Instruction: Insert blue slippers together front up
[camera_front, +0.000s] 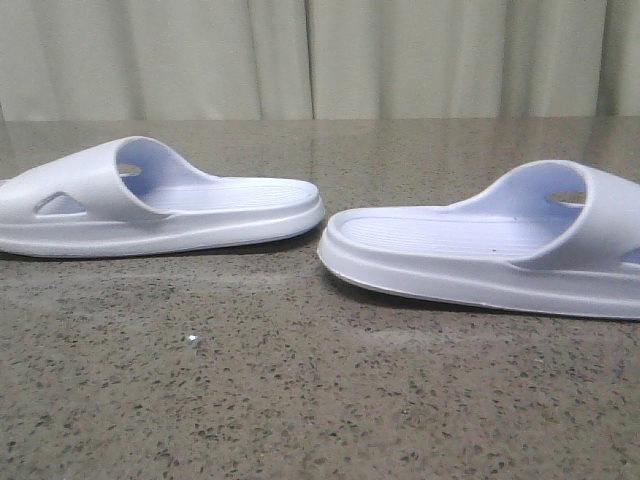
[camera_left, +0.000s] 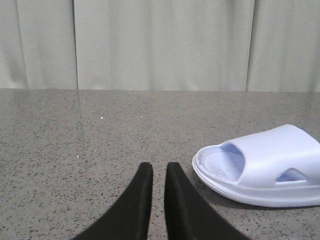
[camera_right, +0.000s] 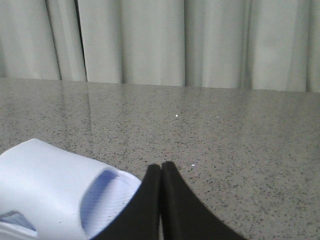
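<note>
Fingertips of the right gripper (camera_right: 161, 167) press together on nothing; the left gripper (camera_left: 158, 170) shows a narrow gap, holding nothing. Beyond, both blue slippers lie sole-down on the speckled table (camera_front: 300, 400), heels facing, slightly apart: the right slipper (camera_front: 490, 245) nearer, the left slipper (camera_front: 160, 200) farther, before a pale curtain (camera_front: 320, 55).

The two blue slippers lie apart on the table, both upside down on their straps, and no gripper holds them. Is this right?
Not quite. In the front view the left slipper and the right slipper lie apart on the table, but both rest on their soles, straps up. No gripper holds them.
</note>
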